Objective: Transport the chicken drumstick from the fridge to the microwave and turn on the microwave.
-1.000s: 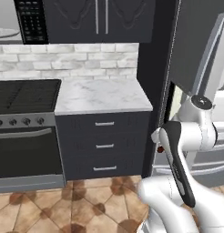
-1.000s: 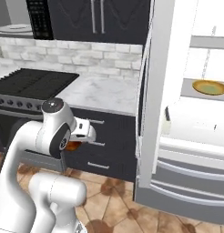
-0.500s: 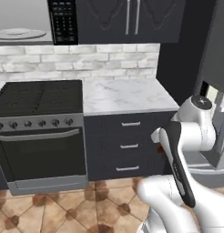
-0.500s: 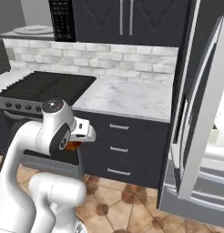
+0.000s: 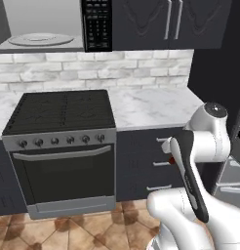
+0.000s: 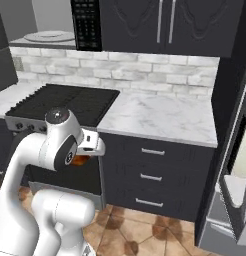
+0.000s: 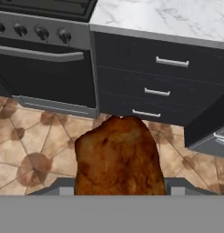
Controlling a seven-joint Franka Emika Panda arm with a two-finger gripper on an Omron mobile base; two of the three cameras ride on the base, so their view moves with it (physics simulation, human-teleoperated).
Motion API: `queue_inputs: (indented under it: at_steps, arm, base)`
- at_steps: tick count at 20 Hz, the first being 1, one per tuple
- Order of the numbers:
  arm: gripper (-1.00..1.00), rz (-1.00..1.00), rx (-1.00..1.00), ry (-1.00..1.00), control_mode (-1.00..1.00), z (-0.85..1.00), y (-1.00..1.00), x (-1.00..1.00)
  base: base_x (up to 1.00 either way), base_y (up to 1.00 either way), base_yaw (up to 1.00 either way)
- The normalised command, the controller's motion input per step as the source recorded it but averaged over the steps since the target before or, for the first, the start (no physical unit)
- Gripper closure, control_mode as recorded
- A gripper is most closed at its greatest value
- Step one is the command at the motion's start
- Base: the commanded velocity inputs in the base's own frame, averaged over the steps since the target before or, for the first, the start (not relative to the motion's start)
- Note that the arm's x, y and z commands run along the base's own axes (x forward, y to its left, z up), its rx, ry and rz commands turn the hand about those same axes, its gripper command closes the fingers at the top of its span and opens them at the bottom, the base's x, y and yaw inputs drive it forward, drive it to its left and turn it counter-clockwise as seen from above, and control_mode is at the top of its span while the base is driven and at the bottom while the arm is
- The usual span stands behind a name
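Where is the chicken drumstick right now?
The chicken drumstick is held in the end effector, low before the stove and drawers.

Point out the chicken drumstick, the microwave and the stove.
chicken drumstick (image 7: pixel 118 157), hand view, middle of the browned meat.
microwave (image 5: pixel 96 27), left base view, black button panel.
stove (image 5: pixel 61 111), left base view, black cooktop.

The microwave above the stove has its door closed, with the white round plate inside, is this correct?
Not quite: the microwave above the stove stands open, not closed. The left base view shows its white round plate plainly, with no glass in front of it; the rest holds.
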Motion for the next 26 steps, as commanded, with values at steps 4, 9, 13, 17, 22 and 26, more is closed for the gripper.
queue_inputs:
  at_steps: [4,9,13,17,22,26]
  arm:
    - [1.0,0.0,0.0,0.0,1.0,0.0,0.0,0.0]
    - [1.0,0.0,0.0,0.0,1.0,0.0,0.0,0.0]
    - [1.0,0.0,0.0,0.0,1.0,0.0,0.0,0.0]
    - [1.0,0.0,0.0,0.0,1.0,0.0,0.0,0.0]
    - [1.0,0.0,0.0,0.0,1.0,0.0,0.0,0.0]
    - [1.0,0.0,0.0,0.0,1.0,0.0,0.0,0.0]
  base:
    - [0.44,0.53,-0.04]
    - [0.4,0.49,-0.03]
    - [0.49,0.48,-0.02]
    - [0.53,0.48,-0.01]
    - [0.5,0.51,-0.01]
    - [0.47,0.52,0.0]
